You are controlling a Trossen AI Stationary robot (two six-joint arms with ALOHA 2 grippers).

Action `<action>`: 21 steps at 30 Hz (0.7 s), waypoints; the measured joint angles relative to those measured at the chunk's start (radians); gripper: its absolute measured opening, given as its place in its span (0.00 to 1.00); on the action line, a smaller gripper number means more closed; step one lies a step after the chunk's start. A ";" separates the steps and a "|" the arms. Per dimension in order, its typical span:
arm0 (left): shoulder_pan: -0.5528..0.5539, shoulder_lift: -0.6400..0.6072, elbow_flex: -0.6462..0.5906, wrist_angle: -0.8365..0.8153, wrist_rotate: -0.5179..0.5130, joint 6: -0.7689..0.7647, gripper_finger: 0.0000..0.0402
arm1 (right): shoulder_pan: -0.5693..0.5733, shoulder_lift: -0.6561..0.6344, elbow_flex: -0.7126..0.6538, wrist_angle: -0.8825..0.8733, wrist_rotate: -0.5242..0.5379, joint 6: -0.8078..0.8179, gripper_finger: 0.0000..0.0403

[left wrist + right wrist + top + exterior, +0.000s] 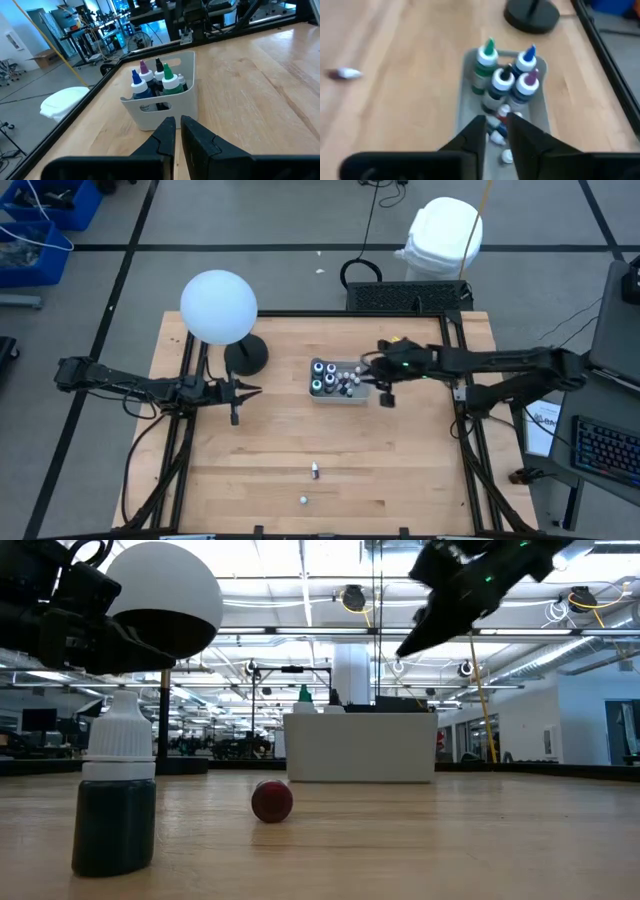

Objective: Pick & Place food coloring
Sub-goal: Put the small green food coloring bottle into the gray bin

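No text, label, brand, number or sign can be read in any view. The grey tray ahead of the left gripper carries a faint dark mark on the wall facing that gripper, above the handle slot, too small to make out. The food coloring bottles beyond the right gripper show coloured tips and white caps only, with no legible print.

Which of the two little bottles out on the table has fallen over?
The red-ended bottle lies on its side, nearer to the tray. The dark bottle with the white cap stands upright.
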State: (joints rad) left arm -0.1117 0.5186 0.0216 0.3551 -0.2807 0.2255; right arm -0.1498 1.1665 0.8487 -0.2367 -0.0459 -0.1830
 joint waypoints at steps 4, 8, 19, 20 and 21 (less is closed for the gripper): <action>0.000 0.000 0.000 0.000 0.000 -0.012 0.09 | 0.016 -0.150 -0.097 0.068 -0.112 0.047 0.04; 0.000 0.000 0.000 0.002 0.000 -0.025 0.09 | 0.039 -0.290 -0.204 0.158 -0.130 0.094 0.02; 0.000 0.000 0.000 0.042 0.000 -0.054 0.09 | 0.047 -0.594 -0.482 0.373 -0.194 0.165 0.00; 0.000 0.000 0.000 0.044 0.000 -0.065 0.09 | 0.047 -0.620 -0.502 0.392 -0.194 0.172 0.00; 0.000 0.000 0.000 0.043 0.000 -0.075 0.09 | 0.047 -0.647 -0.523 0.398 -0.194 0.177 0.00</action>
State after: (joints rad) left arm -0.1116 0.5186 0.0216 0.3981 -0.2803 0.1505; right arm -0.1028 0.5200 0.3261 0.1616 -0.2402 -0.0062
